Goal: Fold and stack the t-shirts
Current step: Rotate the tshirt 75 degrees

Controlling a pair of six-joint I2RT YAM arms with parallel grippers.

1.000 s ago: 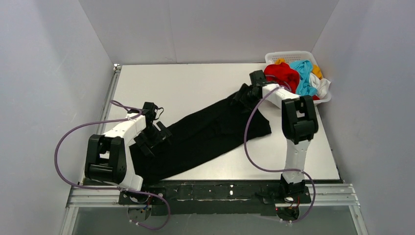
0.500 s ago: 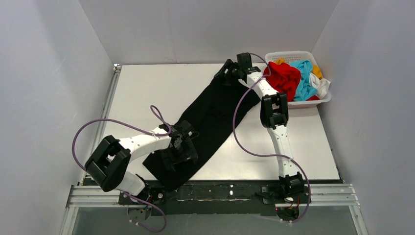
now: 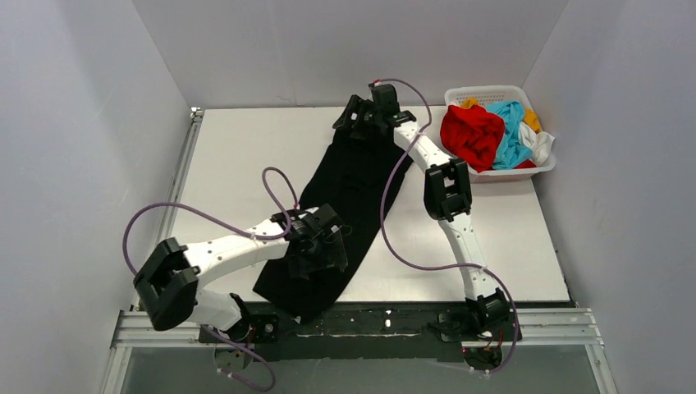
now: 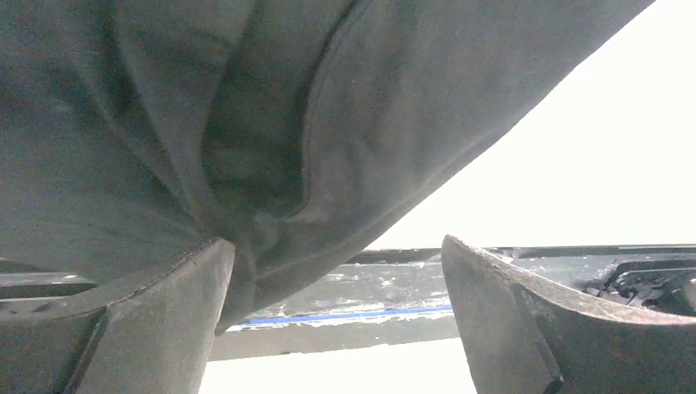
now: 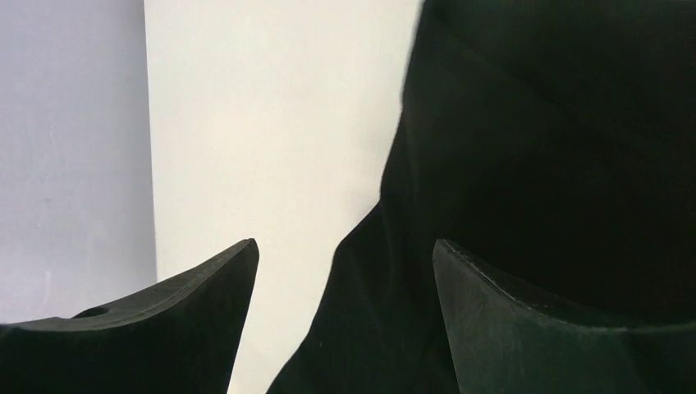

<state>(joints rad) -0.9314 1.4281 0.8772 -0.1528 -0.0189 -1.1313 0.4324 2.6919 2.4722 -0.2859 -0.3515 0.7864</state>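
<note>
Black shirt [image 3: 353, 185] judged limp, light; grip corners at end nearest basket [image 3: 492, 89]. Left hand [image 4: 338, 312], right hand [image 5: 345, 312] released.

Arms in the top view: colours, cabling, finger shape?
Both look alike. The left arm and right arm have white tube links with bulky black joint housings. A loose purple cable loops along each. In the wrist views the fingers are dark matte wedges with curved inner edges. No markings are legible.
</note>
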